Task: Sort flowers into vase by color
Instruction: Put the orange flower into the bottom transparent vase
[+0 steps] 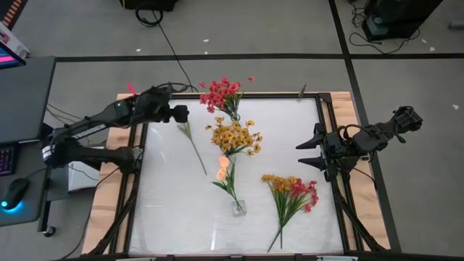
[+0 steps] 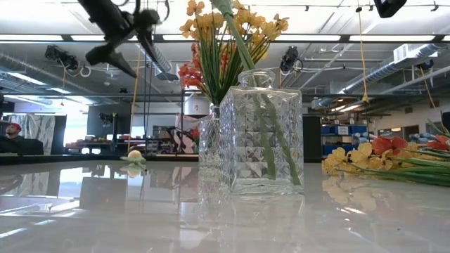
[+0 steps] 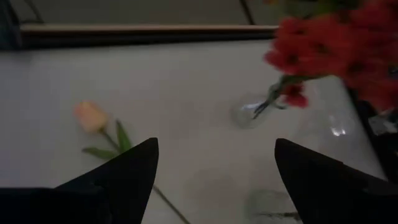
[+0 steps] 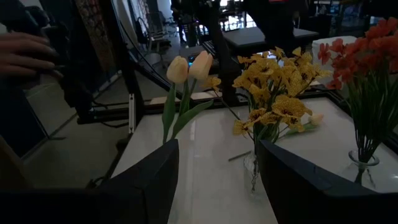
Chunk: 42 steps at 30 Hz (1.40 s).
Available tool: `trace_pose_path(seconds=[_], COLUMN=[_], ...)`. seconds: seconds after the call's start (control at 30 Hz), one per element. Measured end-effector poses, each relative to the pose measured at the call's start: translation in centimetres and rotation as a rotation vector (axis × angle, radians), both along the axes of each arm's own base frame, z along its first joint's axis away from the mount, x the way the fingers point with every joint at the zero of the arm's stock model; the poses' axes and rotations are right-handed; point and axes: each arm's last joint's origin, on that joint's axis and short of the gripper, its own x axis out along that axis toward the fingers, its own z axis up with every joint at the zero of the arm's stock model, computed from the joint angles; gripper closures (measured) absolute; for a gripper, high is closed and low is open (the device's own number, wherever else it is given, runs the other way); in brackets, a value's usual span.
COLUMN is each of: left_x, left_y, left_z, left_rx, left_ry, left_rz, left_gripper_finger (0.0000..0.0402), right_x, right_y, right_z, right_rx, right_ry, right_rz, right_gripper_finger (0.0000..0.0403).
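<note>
Glass vases down the desk's middle: red flowers (image 1: 221, 93) by the far edge, yellow flowers (image 1: 233, 136) next, peach tulips (image 1: 224, 169) nearest. Mixed bunch (image 1: 291, 192) and single tulip (image 1: 190, 138) lie flat. Left gripper (image 1: 179, 113), far-left, gapes wide, and right gripper (image 1: 310, 154), right edge, is part open, both empty.

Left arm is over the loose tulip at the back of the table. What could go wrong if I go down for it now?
The left gripper, open, hangs over the loose tulip, whose thin stem lies flat, so the fingers may scrape the table or pinch only a leaf. The red vase stands close beside it; a swing could tip it. The peach vase sits in front of the yellow bunch, an awkward carry.
</note>
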Motion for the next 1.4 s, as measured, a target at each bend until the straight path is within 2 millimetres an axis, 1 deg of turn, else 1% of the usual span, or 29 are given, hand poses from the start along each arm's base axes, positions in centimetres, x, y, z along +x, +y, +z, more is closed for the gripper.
trace_pose_path(seconds=[0.1,0.23,0.33,0.47,0.83,1.0,1.4], left_x=[0.4,1.0,1.5,2.3,4.4,5.0,6.2], left_y=[1.4,3.0,4.0,4.9,6.3,6.6,7.1], left_z=[-1.0,-2.4,-3.7,-5.5,-9.3,-10.6,-13.4], left_rx=[-0.051,-0.126,-0.187,-0.266,-0.412,-0.461,-0.584], left_ry=[0.046,0.094,0.146,0.216,0.291,0.314,0.358], left_rz=[0.061,0.095,0.141,0.197,0.324,0.361,0.385], left_gripper_finger=[0.0074,0.0074,0.0074,0.0074,0.0074,0.0074,0.0074], right_x=[0.0,0.0,0.0,0.0,0.0,0.0,0.0], right_y=[0.0,0.0,0.0,0.0,0.0,0.0,0.0], right_z=[0.0,0.0,0.0,0.0,0.0,0.0,0.0], right_rx=[0.000,0.000,0.000,0.000,0.000,0.000,0.000], right_ry=[0.000,0.000,0.000,0.000,0.000,0.000,0.000], right_rz=[0.000,0.000,0.000,0.000,0.000,0.000,0.000], right_gripper_finger=[0.0178,0.0178,0.0178,0.0178,0.0178,0.0178,0.0178])
